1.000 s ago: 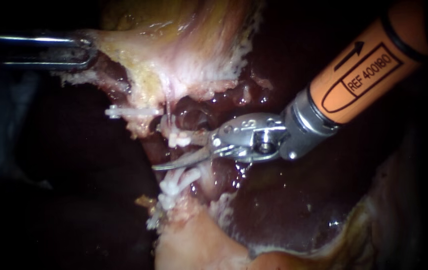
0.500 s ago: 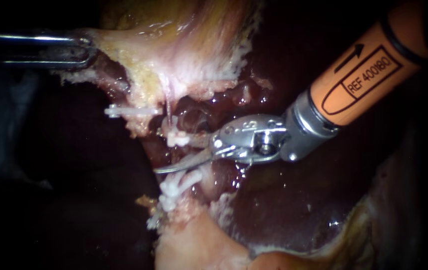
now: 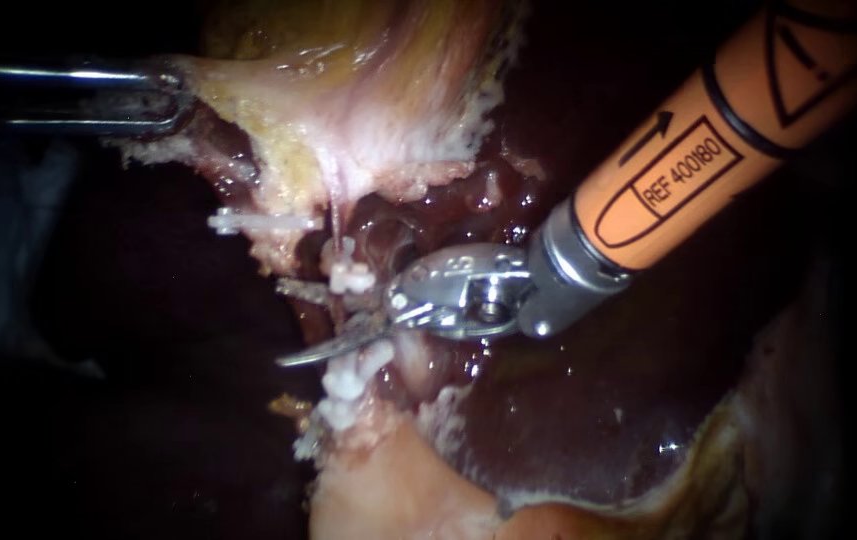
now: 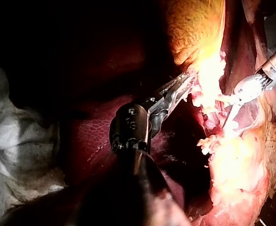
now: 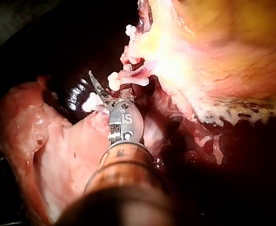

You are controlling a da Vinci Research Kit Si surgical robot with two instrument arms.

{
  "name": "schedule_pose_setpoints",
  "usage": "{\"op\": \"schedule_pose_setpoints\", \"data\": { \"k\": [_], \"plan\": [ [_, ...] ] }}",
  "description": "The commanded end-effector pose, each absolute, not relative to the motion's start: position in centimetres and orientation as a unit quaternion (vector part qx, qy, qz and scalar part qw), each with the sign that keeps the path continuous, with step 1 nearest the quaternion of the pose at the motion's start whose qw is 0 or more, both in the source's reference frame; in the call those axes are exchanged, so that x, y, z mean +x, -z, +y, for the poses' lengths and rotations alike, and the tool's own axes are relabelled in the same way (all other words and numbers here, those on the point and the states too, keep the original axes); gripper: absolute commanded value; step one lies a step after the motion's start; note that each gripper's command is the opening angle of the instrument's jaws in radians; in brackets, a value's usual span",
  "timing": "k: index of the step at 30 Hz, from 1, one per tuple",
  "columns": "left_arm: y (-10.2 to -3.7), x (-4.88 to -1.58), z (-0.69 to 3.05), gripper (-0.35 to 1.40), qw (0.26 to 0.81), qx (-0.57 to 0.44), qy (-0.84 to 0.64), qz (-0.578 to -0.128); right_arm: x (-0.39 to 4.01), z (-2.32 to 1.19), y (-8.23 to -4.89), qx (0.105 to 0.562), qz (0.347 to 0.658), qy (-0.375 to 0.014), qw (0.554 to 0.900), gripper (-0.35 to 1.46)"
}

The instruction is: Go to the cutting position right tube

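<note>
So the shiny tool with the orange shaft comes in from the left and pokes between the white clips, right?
Not quite. The endoscope view shows the orange-shafted instrument coming in from the upper right, not the left, so it is my right instrument. The rest holds: its blades reach in between the white clips.

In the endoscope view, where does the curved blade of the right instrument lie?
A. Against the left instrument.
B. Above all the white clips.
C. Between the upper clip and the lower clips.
C: the blade of the right instrument sits below the upper clip and above the lower clips.
</note>
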State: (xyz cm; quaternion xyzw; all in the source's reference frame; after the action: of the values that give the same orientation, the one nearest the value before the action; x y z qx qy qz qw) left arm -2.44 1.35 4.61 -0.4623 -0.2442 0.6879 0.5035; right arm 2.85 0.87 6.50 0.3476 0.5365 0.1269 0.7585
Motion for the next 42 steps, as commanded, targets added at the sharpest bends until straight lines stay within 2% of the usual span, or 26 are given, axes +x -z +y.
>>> {"op": "schedule_pose_setpoints", "data": {
  "k": [1, 10, 19, 29, 42],
  "plan": [
    [-4.61, -2.44, 1.35, -0.35, 0.504, -0.462, -0.688, -0.244, 2.88, 0.88, -6.5, 0.346, 0.538, -0.128, 0.758, 1.33],
    [-4.61, -2.43, 1.36, -0.35, 0.504, -0.462, -0.688, -0.244, 3.12, 0.93, -6.56, 0.347, 0.541, -0.132, 0.754, 1.35],
    [-4.62, -2.42, 1.36, -0.35, 0.504, -0.462, -0.688, -0.244, 3.11, 0.92, -6.54, 0.351, 0.543, -0.128, 0.752, 1.36],
    [-4.65, -2.39, 1.38, -0.35, 0.504, -0.462, -0.688, -0.243, 3.06, 0.82, -6.25, 0.376, 0.559, -0.111, 0.731, 1.35],
    [-4.67, -2.37, 1.4, -0.35, 0.505, -0.462, -0.688, -0.243, 2.91, 0.81, -5.97, 0.383, 0.569, -0.108, 0.719, 1.35]
  ]
}}
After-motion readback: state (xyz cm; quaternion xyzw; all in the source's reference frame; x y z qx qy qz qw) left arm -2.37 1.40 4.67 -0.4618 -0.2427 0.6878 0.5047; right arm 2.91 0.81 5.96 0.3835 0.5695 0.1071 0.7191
